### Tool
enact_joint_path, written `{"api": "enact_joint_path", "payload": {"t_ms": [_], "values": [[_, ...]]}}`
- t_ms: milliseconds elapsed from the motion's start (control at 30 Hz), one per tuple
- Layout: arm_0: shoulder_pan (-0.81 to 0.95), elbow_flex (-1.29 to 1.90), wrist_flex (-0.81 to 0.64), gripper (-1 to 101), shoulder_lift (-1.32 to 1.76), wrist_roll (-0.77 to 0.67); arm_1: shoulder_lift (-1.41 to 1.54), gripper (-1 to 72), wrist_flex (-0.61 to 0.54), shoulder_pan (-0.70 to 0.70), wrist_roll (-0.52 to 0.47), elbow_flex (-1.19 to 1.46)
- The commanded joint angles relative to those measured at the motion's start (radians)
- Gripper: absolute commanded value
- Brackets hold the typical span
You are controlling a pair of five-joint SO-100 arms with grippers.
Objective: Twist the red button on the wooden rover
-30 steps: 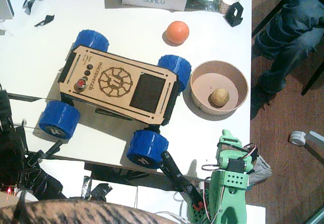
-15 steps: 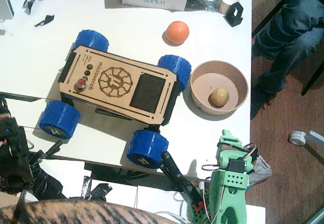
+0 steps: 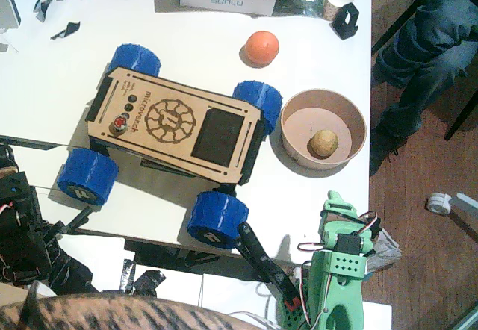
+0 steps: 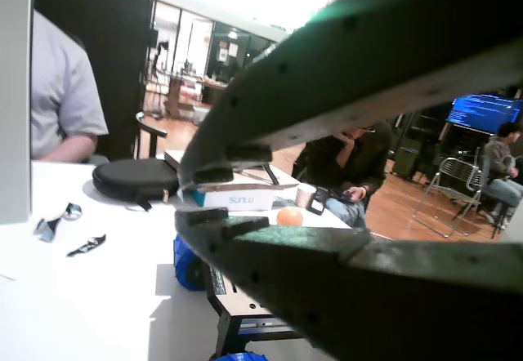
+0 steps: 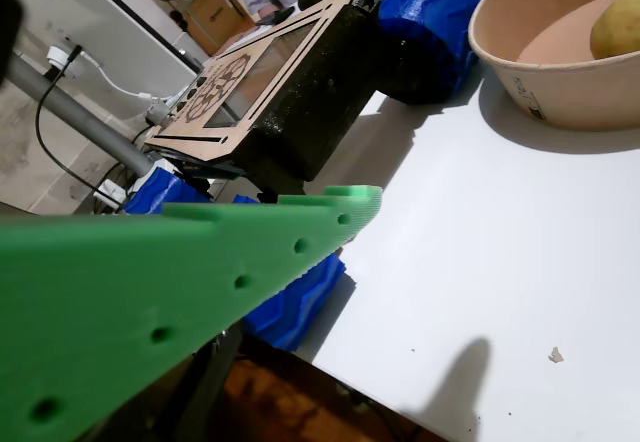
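Wooden rover (image 3: 175, 124), four blue wheels (image 3: 88, 175)

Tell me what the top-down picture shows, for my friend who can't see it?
A wooden rover with four blue wheels sits slanted on a white table, with a small red button near its left end. To its right are a bowl holding a potato and an orange ball. A black arm and a green arm wait at the bottom edge, touching nothing.

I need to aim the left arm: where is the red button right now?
In the fixed view, the red button sits on the wooden rover deck's left end, beside the row of three black buttons and left of the round gear-like emblem.
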Motion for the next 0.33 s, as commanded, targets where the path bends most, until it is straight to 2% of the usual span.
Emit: {"api": "enact_joint_path", "payload": {"t_ms": [0,300], "values": [[-0.005,0.005,-0.011,2,0.098,-0.008,-0.005,20.3,-0.005,0.005,0.0,-0.006],[-0.005,0.005,0.002,2,0.098,-0.008,-0.005,20.3,-0.005,0.005,0.0,-0.006]]}}
